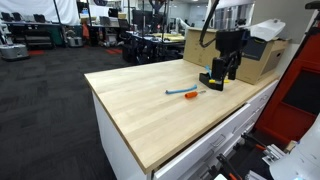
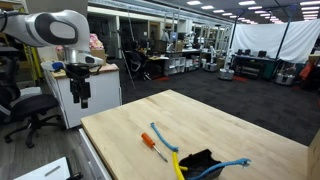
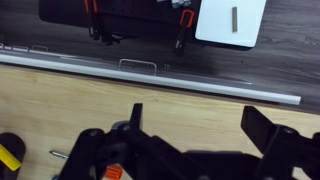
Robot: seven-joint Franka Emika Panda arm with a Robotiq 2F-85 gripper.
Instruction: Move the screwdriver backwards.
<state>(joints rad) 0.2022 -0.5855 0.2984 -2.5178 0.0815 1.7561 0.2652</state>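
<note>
Hovering gripper (image 2: 82, 102): raised clear of the tabletop and pointing down. Fingers (image 3: 136, 122) spread wide apart in the wrist view, nothing held between them.
Screwdriver (image 2: 152, 145): lying flat on the wooden table (image 1: 130, 100), untouched and well apart from the gripper. Orange handle and thin shaft visible in both exterior views.
Blue stick (image 2: 166, 138): flat on the wood just beside the screwdriver, longer and thinner. Touching it or not, cannot tell.
Black-and-yellow object (image 1: 213, 80): on the table near its edge, close to the screwdriver. Appearing just under the gripper in an exterior view.
Arm (image 2: 55, 28): white, bent over, seen beyond the far table edge.
Wrist view: table edge running across, dark floor beyond. Small patch of orange at the bottom, partly hidden by the gripper body.
</note>
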